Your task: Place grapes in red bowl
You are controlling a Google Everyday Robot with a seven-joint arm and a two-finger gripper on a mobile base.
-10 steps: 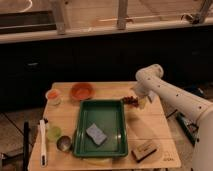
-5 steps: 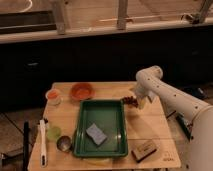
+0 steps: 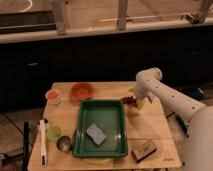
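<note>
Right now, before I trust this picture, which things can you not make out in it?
All in the camera view:
1. The gripper, by the green tray's far right corner: the wrist partly covers it, so a hold on the grapes cannot be confirmed.
2. The grapes: too small to count berries.
3. The robot's body: cut off by the right and bottom edges.
4. The brown block: too small to identify.

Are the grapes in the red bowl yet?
Out. The grapes are by the gripper, right of the green tray; the red bowl stands apart, beyond the tray's left corner.
</note>
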